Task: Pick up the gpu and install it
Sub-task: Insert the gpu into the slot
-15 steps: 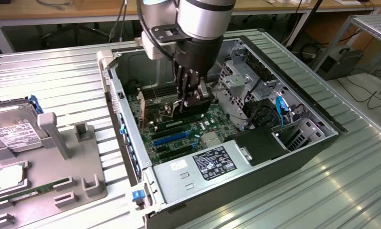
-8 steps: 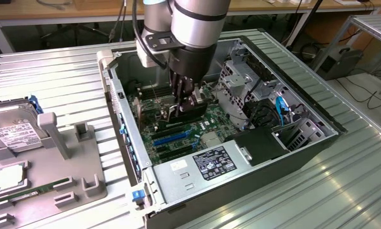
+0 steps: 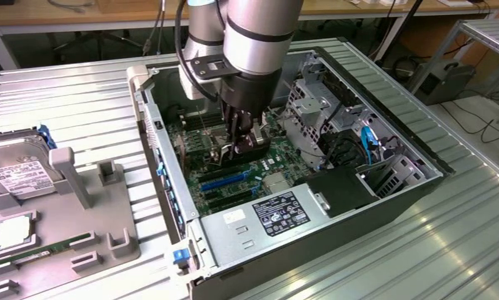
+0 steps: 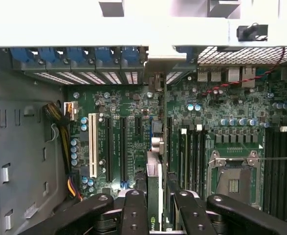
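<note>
In the exterior view my gripper (image 3: pixel 241 153) reaches down into the open computer case (image 3: pixel 416 187), just above the green motherboard (image 3: pixel 271 165). It is shut on the gpu (image 3: pixel 253 143), a thin dark card held on edge. In the wrist view the gpu (image 4: pixel 154 193) runs edge-on between my two black fingers (image 4: pixel 133 211). It lies between the long expansion slots (image 4: pixel 107 147) and the memory slots (image 4: pixel 189 156). Its far end reaches the rear slot openings (image 4: pixel 155 81). Whether it sits in a slot I cannot tell.
A grey fixture (image 3: pixel 82 187) at the exterior view's left holds a silver hard drive (image 3: pixel 17 178), a processor chip (image 3: pixel 12 231) and a green memory stick (image 3: pixel 41 250). Inside the case are the power supply (image 3: pixel 262 219), a drive cage (image 3: pixel 316 100) and a blue cable (image 3: pixel 368 140).
</note>
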